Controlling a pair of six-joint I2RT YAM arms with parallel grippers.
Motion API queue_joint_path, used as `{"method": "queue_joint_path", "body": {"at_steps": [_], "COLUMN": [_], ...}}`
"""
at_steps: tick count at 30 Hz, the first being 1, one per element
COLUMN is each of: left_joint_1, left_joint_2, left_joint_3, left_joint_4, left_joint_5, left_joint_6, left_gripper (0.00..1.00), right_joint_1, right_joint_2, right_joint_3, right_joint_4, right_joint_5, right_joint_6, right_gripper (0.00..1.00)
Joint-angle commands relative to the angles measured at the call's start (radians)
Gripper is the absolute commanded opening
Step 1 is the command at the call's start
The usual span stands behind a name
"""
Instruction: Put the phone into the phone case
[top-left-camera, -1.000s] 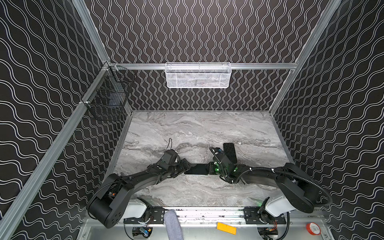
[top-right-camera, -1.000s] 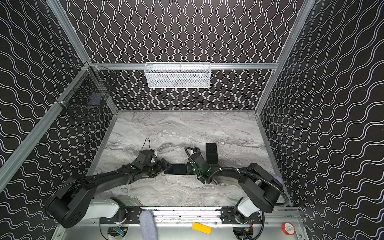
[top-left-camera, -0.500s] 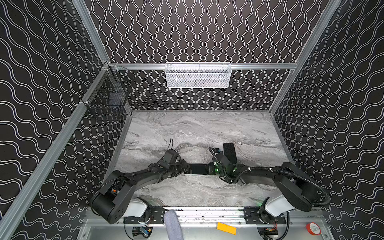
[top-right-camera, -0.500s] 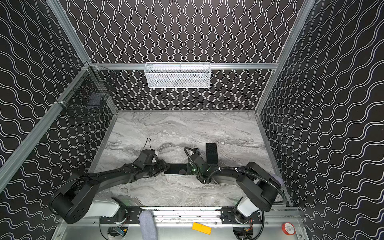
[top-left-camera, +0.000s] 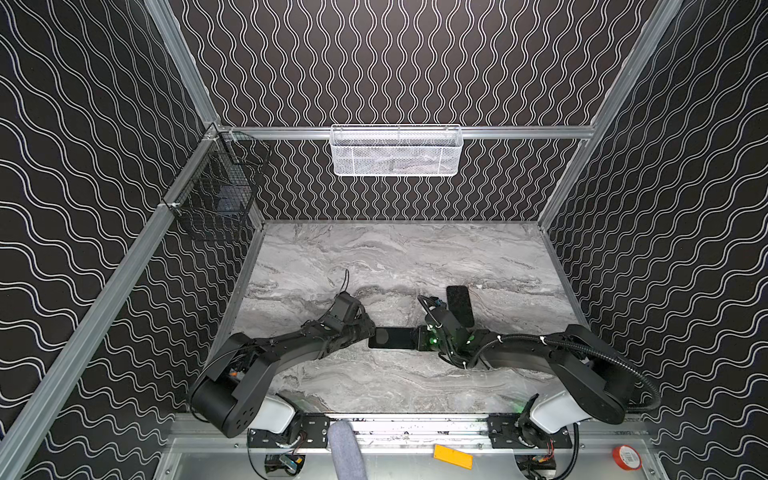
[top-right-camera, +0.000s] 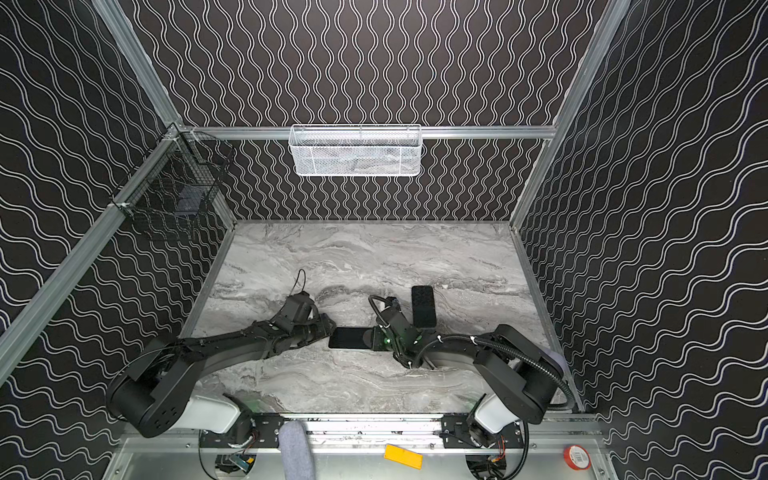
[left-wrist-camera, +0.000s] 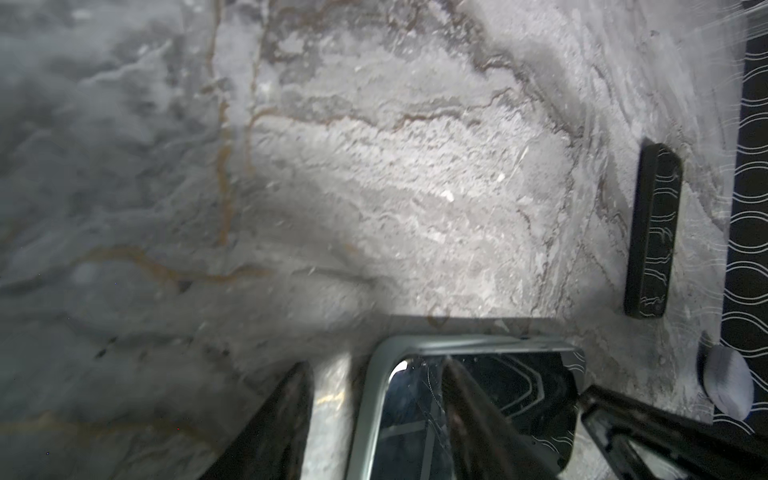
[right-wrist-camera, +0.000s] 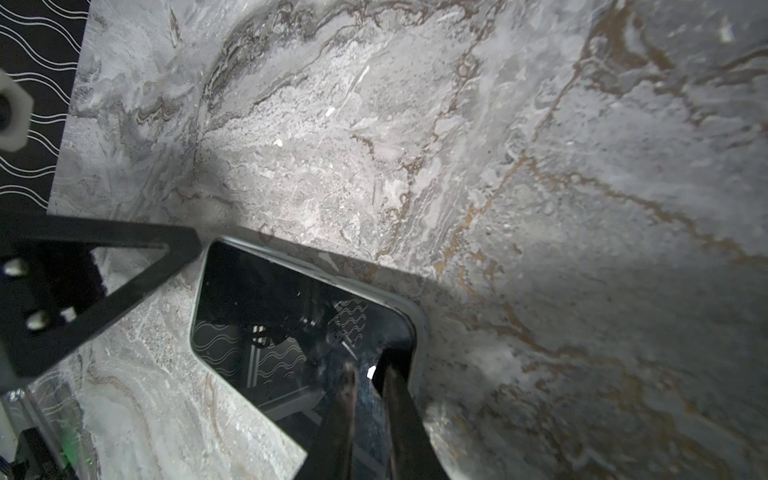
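Phone and case are already together: on the worktop (top-left-camera: 395, 266) the phone (top-left-camera: 392, 337) lies flat, screen up, between our left gripper (top-left-camera: 369, 332) and right gripper (top-left-camera: 417, 337). The phone case (top-left-camera: 460, 305) sits around it; another black slab lies just beyond the right one. Our left jaws are spread, one finger over the glass and one beside the rim, gripping nothing. The right jaws are nearly closed over the phone's other end, and that gripper sits pretty much between phone and slab.

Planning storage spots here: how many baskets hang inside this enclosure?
2. A white mesh basket hangs at the back, centre; a black wire basket hangs at the left, near the back corner. Others could be out of view.
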Motion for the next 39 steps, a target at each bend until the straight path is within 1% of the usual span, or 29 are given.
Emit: {"method": "queue_joint_path", "body": {"at_steps": [1, 5, 8, 10, 13, 15, 20, 22, 33, 39], "left_joint_1": [0.001, 0.001, -0.002, -0.010, -0.038, -0.055, -0.095, -0.115, -0.139, -0.138], "left_joint_2": [0.039, 0.040, 0.017, -0.001, -0.013, -0.018, -0.077, -0.082, 0.026, 0.016], "left_joint_3": [-0.013, -0.010, -0.003, 0.014, 0.060, 0.089, 0.101, 0.116, 0.161, 0.167], "left_joint_4": [-0.119, -0.146, -0.197, -0.250, -0.354, -0.399, -0.394, -0.410, -0.386, -0.370], "left_joint_5": [-0.021, -0.036, -0.061, -0.098, -0.198, -0.240, -0.232, -0.248, -0.263, -0.236], "left_joint_6": [0.008, 0.023, 0.061, 0.103, 0.171, 0.202, 0.218, 0.212, 0.204, 0.187], "left_gripper": [0.56, 0.54, 0.52, 0.53, 0.53, 0.53, 0.53, 0.53, 0.53, 0.56], "right_joint_1": [0.001, 0.001, 0.001, 0.001, 0.001, 0.001, 0.001, 0.001, 0.000, -0.002], "right_joint_2": [-0.011, -0.018, -0.019, -0.019, -0.016, -0.014, -0.025, -0.038, -0.097, -0.088], "right_joint_3": [-0.005, -0.011, -0.012, -0.012, -0.009, -0.007, -0.012, -0.017, -0.035, -0.042], "right_joint_4": [0.018, 0.022, 0.024, 0.026, 0.032, 0.034, 0.035, 0.035, 0.008, -0.022], "right_joint_5": [0.002, 0.005, 0.008, 0.008, 0.005, 0.003, 0.009, 0.010, 0.032, 0.034], "right_joint_6": [-0.011, -0.009, -0.009, -0.009, -0.008, -0.010, -0.011, -0.007, -0.014, 0.005], "right_gripper": [0.18, 0.18, 0.18, 0.18, 0.18, 0.18, 0.19, 0.20, 0.23, 0.25]}}
